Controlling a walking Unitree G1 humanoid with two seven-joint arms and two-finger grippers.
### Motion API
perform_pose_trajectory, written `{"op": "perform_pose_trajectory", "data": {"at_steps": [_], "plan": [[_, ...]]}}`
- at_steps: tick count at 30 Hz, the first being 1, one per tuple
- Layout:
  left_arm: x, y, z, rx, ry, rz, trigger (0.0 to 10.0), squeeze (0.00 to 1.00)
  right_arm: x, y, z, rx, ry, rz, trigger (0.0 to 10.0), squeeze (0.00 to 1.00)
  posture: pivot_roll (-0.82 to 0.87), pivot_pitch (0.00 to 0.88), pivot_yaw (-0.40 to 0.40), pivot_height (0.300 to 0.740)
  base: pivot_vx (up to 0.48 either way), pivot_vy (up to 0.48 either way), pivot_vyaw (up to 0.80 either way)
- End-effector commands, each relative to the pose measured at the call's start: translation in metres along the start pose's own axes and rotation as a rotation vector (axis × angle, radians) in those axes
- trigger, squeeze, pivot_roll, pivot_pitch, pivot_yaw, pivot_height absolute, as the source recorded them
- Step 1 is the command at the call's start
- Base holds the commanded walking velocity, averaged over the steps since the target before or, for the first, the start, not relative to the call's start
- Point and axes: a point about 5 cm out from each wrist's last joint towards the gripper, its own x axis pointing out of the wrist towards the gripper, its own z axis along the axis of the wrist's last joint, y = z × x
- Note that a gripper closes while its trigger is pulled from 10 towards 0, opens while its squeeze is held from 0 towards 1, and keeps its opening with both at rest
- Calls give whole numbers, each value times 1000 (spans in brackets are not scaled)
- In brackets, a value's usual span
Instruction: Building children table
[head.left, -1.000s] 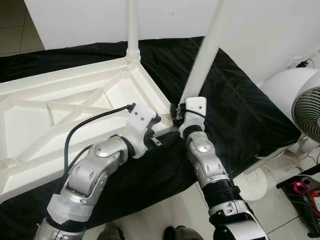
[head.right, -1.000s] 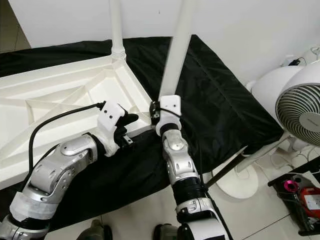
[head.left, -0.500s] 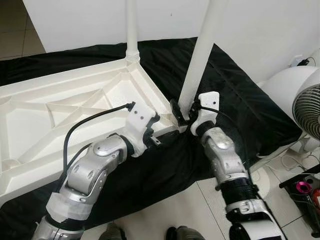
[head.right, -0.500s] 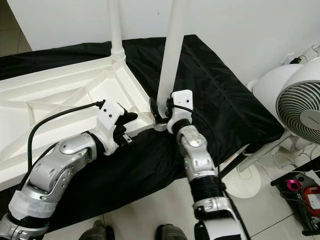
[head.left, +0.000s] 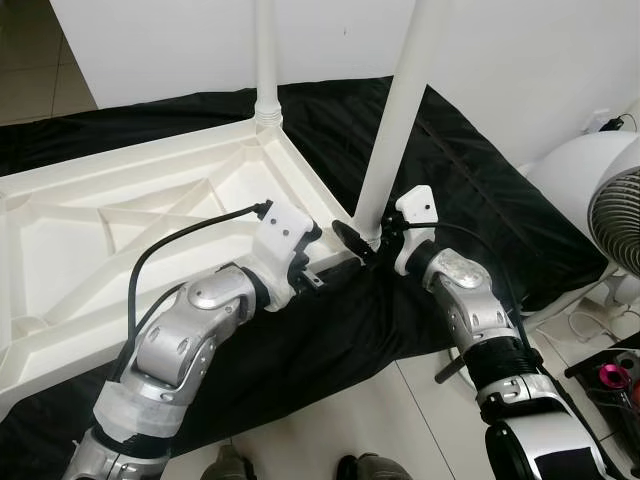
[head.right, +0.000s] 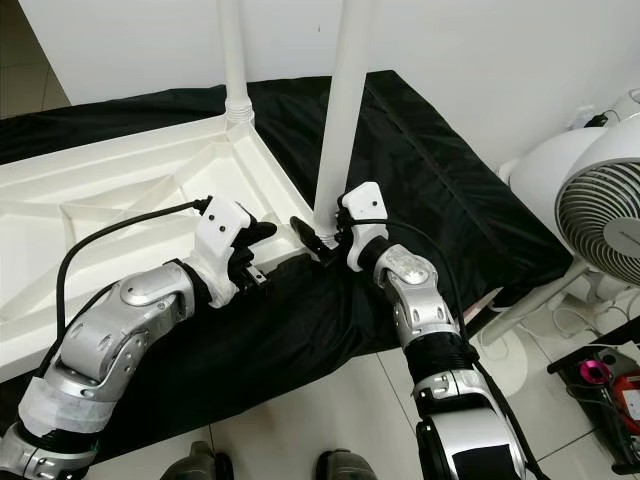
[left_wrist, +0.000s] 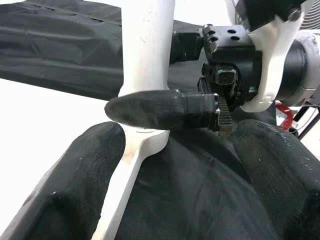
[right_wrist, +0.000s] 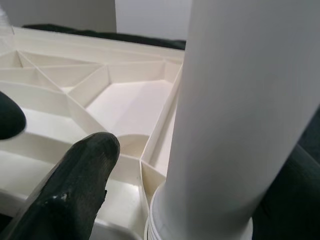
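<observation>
black cloth (head.left: 480, 200) covers the support — white upturned tabletop (head.left: 120, 230) lies on it.

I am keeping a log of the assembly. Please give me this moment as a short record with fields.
table top: white, upside down on a black cloth
far leg: upright in the far corner
near leg: upright at the near corner
right hand: around the near leg's base
left hand: at the table's near edge, beside that corner
other: white fan on the right

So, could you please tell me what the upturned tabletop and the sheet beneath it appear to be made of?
The tabletop looks like moulded white plastic: smooth, slightly glossy, with cast ribs underneath. The sheet seems a thin black fabric or plastic film, creased with a faint sheen.
</observation>
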Motion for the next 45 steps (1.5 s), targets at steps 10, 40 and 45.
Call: {"op": "perform_pose_trajectory", "data": {"at_steps": [10,40,45], "plan": [[0,-1,-5,18,34,-8,10000,0,0,-8,-16,-32,84,45,3765,0,-63,43,-10,740,0,0,0],[-1,-3,-5,18,35,-21,10000,0,-10,16,-54,242,98,-158,10000,0,-66,39,-11,740,0,0,0],[-1,-3,-5,20,34,-22,10000,0,-8,17,-56,270,101,-207,10000,0,-61,34,-12,740,0,0,0]]}}
